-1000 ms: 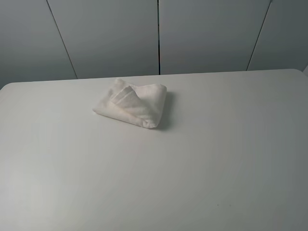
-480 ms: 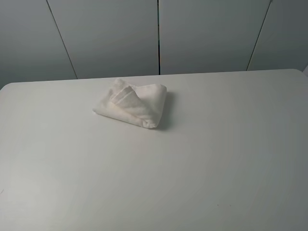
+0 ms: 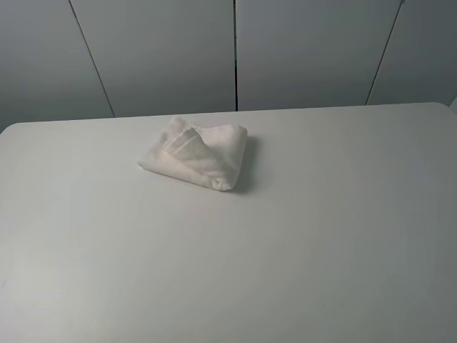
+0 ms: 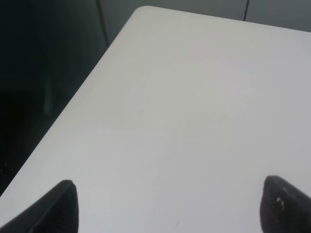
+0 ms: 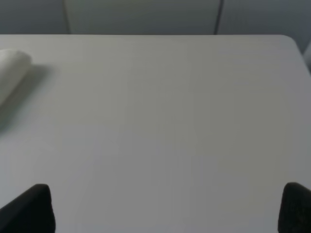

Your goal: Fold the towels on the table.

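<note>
The white towel point(image 3: 196, 155) lies folded in a loose, bunched bundle on the far left-centre of the white table point(image 3: 300, 236). Its rolled edge shows at the side of the right wrist view point(image 5: 10, 73). No arm shows in the exterior high view. My left gripper point(image 4: 170, 206) is open over bare table near a rounded corner, its two dark fingertips point(image 4: 60, 206) wide apart. My right gripper point(image 5: 165, 208) is open and empty over bare table, well apart from the towel.
Grey wall panels point(image 3: 235, 53) stand behind the table's far edge. The table's side edge and rounded corner point(image 4: 141, 9) show in the left wrist view, with dark floor beyond. Another rounded corner point(image 5: 291, 41) shows in the right wrist view.
</note>
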